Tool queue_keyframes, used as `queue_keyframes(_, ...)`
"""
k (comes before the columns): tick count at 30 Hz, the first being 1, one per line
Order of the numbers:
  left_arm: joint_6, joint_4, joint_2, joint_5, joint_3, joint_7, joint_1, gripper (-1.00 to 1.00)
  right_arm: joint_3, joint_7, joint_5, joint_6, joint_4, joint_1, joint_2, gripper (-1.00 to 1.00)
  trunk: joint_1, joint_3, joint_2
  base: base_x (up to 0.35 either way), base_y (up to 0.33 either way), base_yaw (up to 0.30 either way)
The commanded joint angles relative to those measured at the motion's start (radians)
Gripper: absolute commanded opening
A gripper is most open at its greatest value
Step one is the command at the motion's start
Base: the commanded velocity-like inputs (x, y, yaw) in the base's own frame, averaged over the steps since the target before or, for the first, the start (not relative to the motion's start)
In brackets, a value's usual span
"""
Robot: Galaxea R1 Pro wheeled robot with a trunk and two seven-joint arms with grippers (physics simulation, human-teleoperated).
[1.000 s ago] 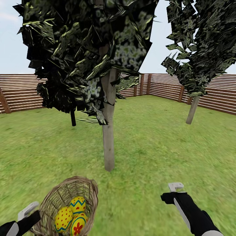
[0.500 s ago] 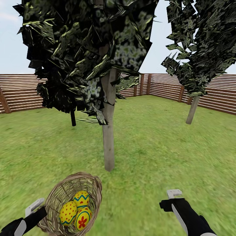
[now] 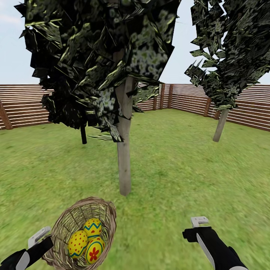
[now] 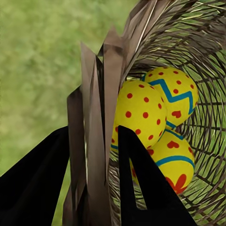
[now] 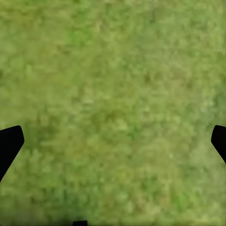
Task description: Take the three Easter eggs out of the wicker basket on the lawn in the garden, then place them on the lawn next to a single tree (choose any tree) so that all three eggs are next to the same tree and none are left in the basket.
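Observation:
The wicker basket is low at the left in the head view, just in front of a tree with a pale trunk. Three yellow Easter eggs lie inside it: a red-dotted egg, a blue-zigzag egg and a red-flower egg. My left gripper is shut on the basket's rim wall, one finger outside and the other inside beside the dotted egg. My right gripper hangs open over bare lawn, to the right of the basket.
A second pale-trunked tree stands farther off at the right. A thin black trunk shows behind the near tree's canopy. A brown slat fence rings the garden. Open lawn lies between the trees.
The left gripper and basket moved forward and right, closer to the near tree, then held still. The right gripper dropped back slightly.

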Motion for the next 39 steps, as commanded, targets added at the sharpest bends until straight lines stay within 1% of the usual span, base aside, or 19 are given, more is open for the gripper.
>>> queue_keyframes(1,0.009,-0.002,-0.001,0.007,0.009,-0.005,-0.001,-1.0,0.005,-0.003,-0.002,0.006,-0.002,-0.001,-0.001,1.0,0.004,-0.005,-0.009,0.0,0.0,0.0)
queue_keyframes(14,0.009,0.0,-0.006,0.007,0.007,-0.004,-0.001,-1.0,0.012,-0.004,0.001,0.004,0.006,-0.001,-0.001,1.0,0.054,-0.045,-0.1,0.0,0.0,0.0)
queue_keyframes(39,0.009,0.001,-0.006,0.005,0.007,-0.003,-0.001,-1.0,0.011,-0.004,-0.001,0.004,0.006,-0.001,0.0,1.0,0.15,-0.124,-0.275,0.0,0.0,0.0)
